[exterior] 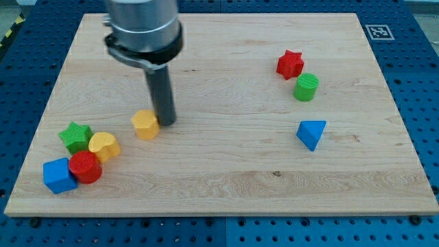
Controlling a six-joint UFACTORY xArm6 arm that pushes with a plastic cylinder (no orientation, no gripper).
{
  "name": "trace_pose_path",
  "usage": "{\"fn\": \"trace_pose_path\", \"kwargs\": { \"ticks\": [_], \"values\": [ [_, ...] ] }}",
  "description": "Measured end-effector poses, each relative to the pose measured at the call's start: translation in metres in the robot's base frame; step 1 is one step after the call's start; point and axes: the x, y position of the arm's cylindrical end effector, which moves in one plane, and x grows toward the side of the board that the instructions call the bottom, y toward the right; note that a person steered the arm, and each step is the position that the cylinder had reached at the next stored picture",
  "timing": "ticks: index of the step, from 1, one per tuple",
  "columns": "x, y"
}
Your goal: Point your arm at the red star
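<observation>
My tip (166,123) carries no jaws and touches the yellow hexagon block (145,125). The red star (289,64), five-pointed, sits on the counter (226,171) well to the tip's right, touching the green cylinder (306,87).

Near the bottom-left corner of the desk (226,178) cluster the blue cube (59,175), red cylinder (85,167), yellow block (103,146) and green star (75,136). The yellow hexagon (145,125) lies to their right, with my tip (167,122) just beside its right side. Toward the top-right corner sits the red star (290,64), the green cylinder (306,87) just below it and the blue triangle (312,133) lower, apart.
</observation>
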Motion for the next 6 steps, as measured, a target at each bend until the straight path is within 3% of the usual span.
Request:
{"fn": "trace_pose_path", "kwargs": {
  "ticks": [2, 3, 5, 6],
  "values": [
    [0.004, -0.059],
    [0.003, -0.059],
    [-0.131, -0.009],
    [-0.179, 0.048]
  ]
}}
